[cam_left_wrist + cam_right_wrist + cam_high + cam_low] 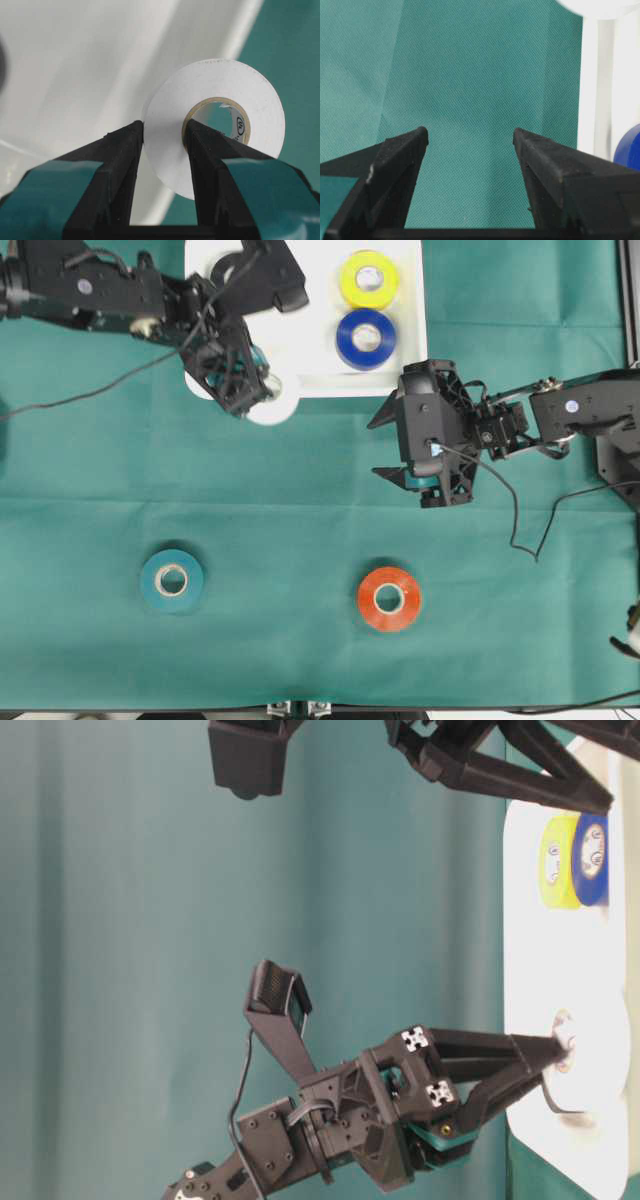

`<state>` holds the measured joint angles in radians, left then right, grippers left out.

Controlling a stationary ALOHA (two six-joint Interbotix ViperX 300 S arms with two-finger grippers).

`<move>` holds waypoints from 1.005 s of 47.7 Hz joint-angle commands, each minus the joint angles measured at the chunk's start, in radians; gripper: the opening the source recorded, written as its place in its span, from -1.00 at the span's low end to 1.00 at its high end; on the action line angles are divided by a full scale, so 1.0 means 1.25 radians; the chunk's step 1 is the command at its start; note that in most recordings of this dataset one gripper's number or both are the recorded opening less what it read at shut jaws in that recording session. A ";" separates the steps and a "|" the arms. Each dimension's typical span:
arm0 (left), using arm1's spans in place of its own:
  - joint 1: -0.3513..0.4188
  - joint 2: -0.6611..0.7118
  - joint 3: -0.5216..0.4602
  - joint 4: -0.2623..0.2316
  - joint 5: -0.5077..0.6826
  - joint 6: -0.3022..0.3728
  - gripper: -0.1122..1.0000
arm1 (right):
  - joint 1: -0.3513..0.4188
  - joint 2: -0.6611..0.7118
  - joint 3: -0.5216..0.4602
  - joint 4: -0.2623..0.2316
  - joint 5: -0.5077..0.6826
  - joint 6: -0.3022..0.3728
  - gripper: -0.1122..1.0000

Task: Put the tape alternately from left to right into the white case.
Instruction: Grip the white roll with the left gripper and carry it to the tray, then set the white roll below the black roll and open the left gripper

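Left gripper (162, 137) pinches white tape (220, 90) at white case (310, 340) edge; right gripper (470, 145) spread

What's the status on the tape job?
Left gripper shut on white roll at white case edge. Right gripper open, empty. Teal roll, orange-red roll pending.

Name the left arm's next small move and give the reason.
Probably carry the white roll a little further over the white case before releasing: the left gripper pinches it through the core, and it hangs at the case's near rim, half over green cloth.
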<state>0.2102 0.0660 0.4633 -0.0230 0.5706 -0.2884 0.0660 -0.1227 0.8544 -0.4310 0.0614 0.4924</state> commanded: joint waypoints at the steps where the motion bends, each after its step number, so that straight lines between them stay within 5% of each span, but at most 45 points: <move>1: 0.025 -0.032 -0.001 0.001 -0.012 0.004 -0.86 | 0.002 -0.017 -0.007 0.000 -0.006 0.001 0.55; 22: 0.092 -0.031 0.038 0.001 -0.074 0.059 -0.86 | 0.002 -0.017 -0.010 -0.001 -0.006 0.001 0.55; 48: 0.101 -0.028 0.060 0.000 -0.086 0.058 -0.86 | 0.001 -0.017 -0.012 0.000 -0.006 0.001 0.56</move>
<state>0.3344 0.0598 0.5522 -0.0230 0.4709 -0.2163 0.0660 -0.1212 0.8544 -0.4310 0.0614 0.4924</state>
